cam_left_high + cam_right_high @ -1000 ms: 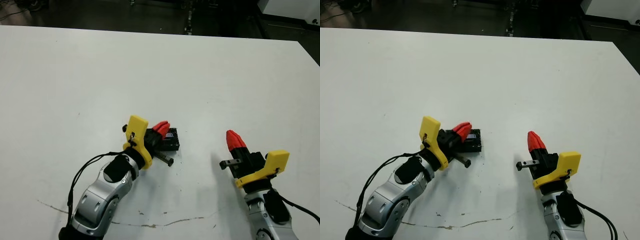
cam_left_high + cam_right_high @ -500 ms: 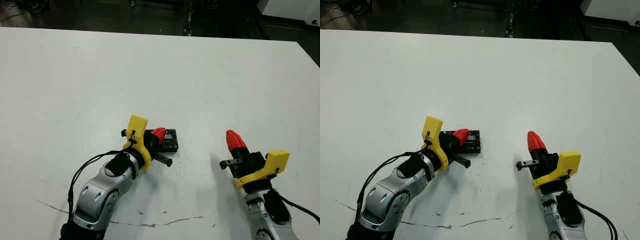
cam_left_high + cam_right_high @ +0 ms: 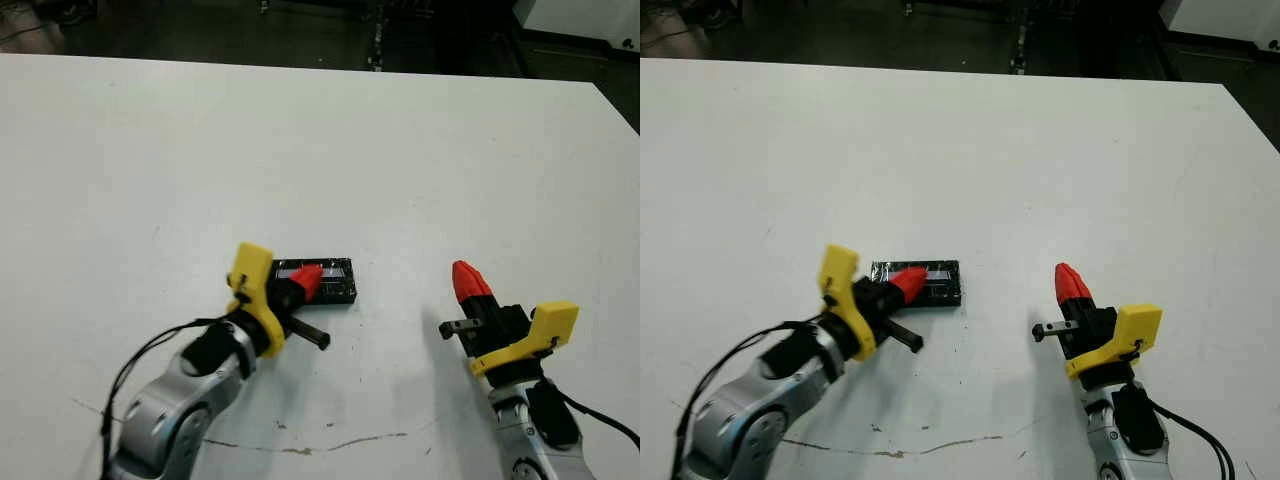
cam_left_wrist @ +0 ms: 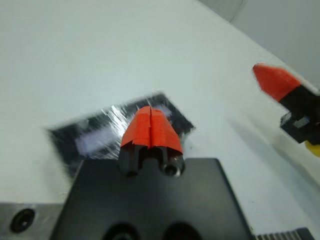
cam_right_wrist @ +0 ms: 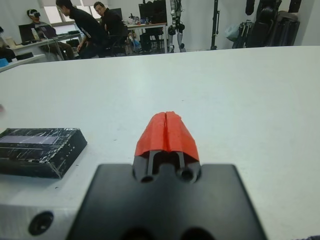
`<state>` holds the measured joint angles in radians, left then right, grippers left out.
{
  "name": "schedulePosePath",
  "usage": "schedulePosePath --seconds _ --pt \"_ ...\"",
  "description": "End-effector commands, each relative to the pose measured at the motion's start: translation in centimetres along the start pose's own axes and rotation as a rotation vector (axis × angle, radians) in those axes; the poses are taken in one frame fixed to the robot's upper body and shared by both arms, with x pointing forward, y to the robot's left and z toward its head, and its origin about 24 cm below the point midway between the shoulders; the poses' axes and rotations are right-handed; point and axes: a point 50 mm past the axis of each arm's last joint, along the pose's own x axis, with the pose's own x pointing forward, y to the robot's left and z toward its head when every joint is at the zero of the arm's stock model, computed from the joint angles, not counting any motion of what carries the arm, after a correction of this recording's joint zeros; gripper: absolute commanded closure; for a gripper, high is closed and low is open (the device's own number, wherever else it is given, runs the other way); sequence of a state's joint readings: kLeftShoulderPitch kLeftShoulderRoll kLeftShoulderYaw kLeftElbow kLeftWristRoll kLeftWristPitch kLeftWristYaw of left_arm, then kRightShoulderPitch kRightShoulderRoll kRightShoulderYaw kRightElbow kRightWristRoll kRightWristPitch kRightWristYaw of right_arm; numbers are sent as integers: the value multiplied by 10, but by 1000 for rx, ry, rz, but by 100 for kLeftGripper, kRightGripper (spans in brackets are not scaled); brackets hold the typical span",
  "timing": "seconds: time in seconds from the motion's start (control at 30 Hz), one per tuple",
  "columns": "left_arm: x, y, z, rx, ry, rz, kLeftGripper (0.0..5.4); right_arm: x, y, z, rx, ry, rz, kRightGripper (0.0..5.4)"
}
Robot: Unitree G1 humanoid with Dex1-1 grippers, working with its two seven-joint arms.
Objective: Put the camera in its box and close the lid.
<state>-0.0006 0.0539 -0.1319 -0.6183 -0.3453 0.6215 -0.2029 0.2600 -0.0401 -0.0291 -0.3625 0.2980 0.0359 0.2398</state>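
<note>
You see the lid [image 3: 318, 281] seated flat on the box, which sits on the white table [image 3: 400, 160]; the camera is not visible. Left gripper [image 3: 306, 281]: red tips pressed together, holding nothing, over the lid's near end. Right gripper [image 3: 468, 280]: fingers together, empty, well apart to the right of the box.

The lid [image 3: 318, 281] is black with a shiny, crinkled, film-like skin and silvery-grey strips. The surface [image 3: 420, 150] is smooth matt white, scuffed near its near edge. Each claw, left claw [image 4: 151, 128] and right claw [image 5: 167, 133], has matt red tips on matt black plastic-looking bodies.
</note>
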Motion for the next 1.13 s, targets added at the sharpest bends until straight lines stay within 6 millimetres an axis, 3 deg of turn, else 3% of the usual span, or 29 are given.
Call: schedulePosePath --seconds 0.03,0.23,0.47,0.7,0.8,1.13 --pt "-12 19 21 142 -201 94 539 -3 -2 -1 -6 12 -21 540" --pt "-35 60 36 313 -399 299 539 -2 -4 1 -7 6 -27 540" --pt "-57 100 2 378 -378 510 539 2 -7 9 -15 -29 -41 540" --pt "-74 101 -27 339 -355 663 539 9 -7 18 17 -63 -24 540" --pt "-77 99 -36 328 -344 653 539 10 -6 19 1 -61 -25 540" --pt "-67 83 -40 324 -323 616 539 10 -5 17 -6 -63 -15 540"
